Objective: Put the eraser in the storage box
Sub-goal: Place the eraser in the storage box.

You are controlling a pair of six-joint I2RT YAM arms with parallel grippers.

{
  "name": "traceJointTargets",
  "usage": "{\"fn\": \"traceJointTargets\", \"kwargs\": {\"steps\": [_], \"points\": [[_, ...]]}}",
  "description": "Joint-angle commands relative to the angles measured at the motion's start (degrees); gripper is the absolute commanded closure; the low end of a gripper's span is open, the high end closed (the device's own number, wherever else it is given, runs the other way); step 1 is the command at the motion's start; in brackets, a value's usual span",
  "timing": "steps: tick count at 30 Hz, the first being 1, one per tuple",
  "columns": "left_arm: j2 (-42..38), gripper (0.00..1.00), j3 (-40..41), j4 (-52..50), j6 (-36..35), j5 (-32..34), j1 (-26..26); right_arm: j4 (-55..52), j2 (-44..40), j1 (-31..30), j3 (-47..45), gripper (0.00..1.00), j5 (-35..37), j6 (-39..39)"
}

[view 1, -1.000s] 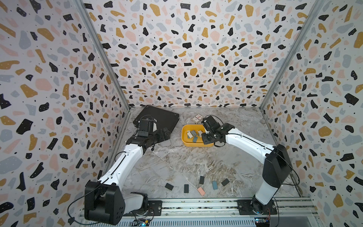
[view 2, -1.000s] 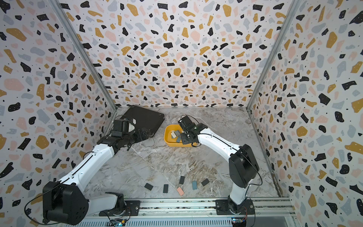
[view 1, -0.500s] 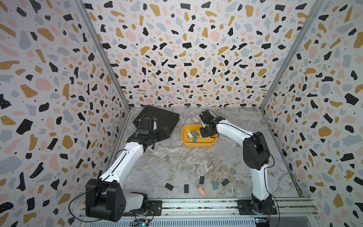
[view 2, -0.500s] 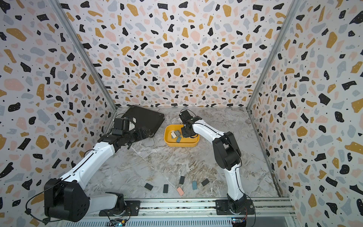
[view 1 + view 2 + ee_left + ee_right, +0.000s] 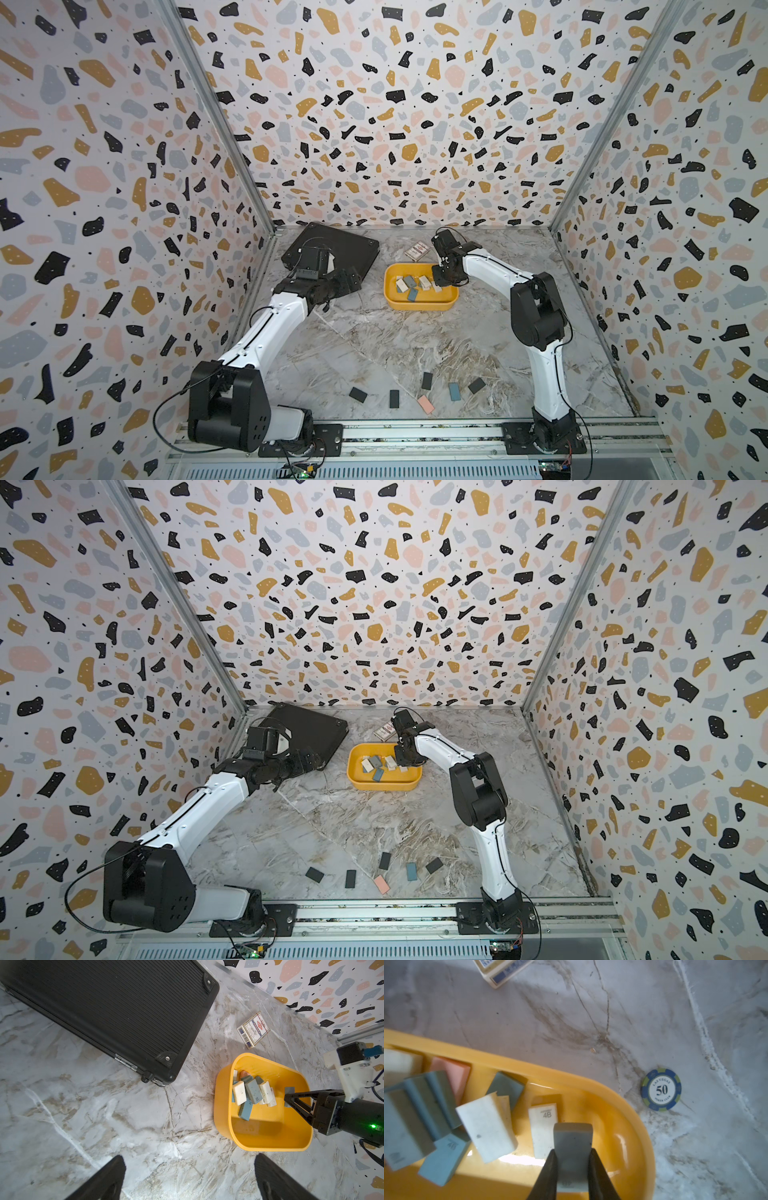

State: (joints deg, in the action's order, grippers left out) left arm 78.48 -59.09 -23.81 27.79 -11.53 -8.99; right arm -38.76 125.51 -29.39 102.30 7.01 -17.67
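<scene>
Yellow storage box [image 5: 629, 1118] holds piled erasers [image 5: 485, 1128]; poker chip [image 5: 661, 1089] lies just beside.

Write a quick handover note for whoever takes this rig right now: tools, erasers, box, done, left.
Right tool: shut on a grey eraser, held over the storage box.
Left tool: open, empty, near the black case.
Done: several erasers lie in the box.
Left: release this one; six loose erasers lie on the table.
</scene>
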Motion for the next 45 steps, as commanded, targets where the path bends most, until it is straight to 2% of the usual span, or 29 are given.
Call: {"fn": "traceJointTargets", "kwargs": {"steps": [1, 8, 14, 21, 29, 35, 38, 42, 45], "points": [[0.36, 0.03, -2.25, 0.64, -0.71, -0.10, 0.47, -0.71, 0.86, 0.29, 2.59, 0.82, 0.24, 0.35], [0.71, 0.03, -2.25, 0.43, -1.02, 0.02, 0.47, -1.06, 2.95, 0.35, 3.89, 0.80, 0.49, 0.08], [0.78, 0.03, -2.33, 0.26, -1.21, 0.17, 0.47, -1.10, 3.46, 0.34, 4.33, 0.72, -0.39, -0.43], [0.47, 0.03, -2.32, 0.00, -1.28, 0.15, 0.51, -0.41, 1.19, 0.38, 3.86, 0.59, -1.18, -0.48], [-0.56, 0.03, -2.08, -0.09, -1.02, 0.19, 0.47, 2.51, -4.79, 0.21, 0.04, 0.55, -1.60, -1.14], [-1.00, 0.03, -2.08, -0.09, -0.84, 0.04, 0.47, 4.16, -13.93, -1.52, -5.23, 0.52, 1.18, -1.39], [-1.67, 0.03, -1.83, 0.05, -0.75, -0.06, 0.47, 3.60, -20.71, -3.05, -10.61, 0.50, 4.04, -3.60], [-2.33, 0.03, -1.12, 0.77, -0.35, -0.51, 0.47, 3.51, -32.86, -5.93, -23.67, 0.49, 8.37, -8.94], [-2.69, 0.03, -0.61, 1.24, -0.18, -1.06, 0.47, 0.20, -41.59, -7.79, -33.01, 0.49, 8.65, -14.73]]}}
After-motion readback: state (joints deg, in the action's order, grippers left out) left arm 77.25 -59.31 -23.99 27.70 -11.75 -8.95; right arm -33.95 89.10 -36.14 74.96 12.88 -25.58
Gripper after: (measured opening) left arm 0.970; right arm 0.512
